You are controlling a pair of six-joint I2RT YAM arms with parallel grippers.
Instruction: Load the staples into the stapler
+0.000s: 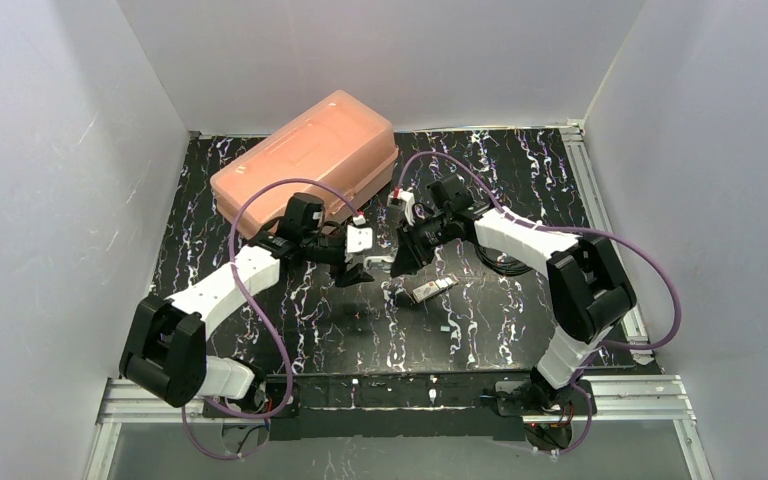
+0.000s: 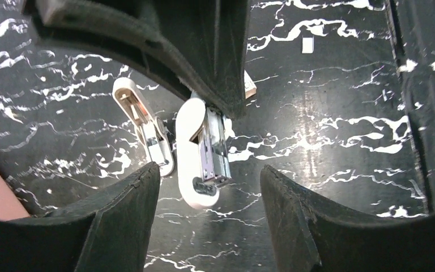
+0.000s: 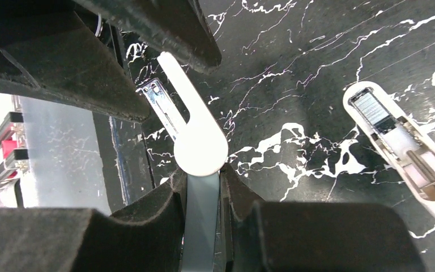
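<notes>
**Bench** (image 1: 490,170): black surface with white marbling, white walls on three sides.

**Storage case** (image 1: 310,160): translucent orange, lid down, set at an angle in the far-left corner.

**Pale tan stapler** (image 1: 432,290): mini size, with a silvery metal strip. It lies flat near the middle of the bench, a little right of centre and just nearward of both claws. Nothing grips it. The right wrist view shows it with its channel facing up and a grey block in one end.

**White stapler** (image 2: 188,141): mini size, of similar make, with a rounded end and a metal magazine along one side. It is held between the two claws, just beside the tan one and apart from it. It is held up off the bench.

**Right gripper** (image 3: 204,181): fingers pressed together on one end of the white stapler, whose rounded white end juts out past the fingertips.

**Left gripper** (image 2: 209,173): fingers (image 2: 124,209) spread apart, one on each side of the white stapler's free end, with a gap on both sides.

**Small white rectangle** (image 2: 307,45): lies flat on the bench, well apart from both staplers. Too small to identify.
</notes>
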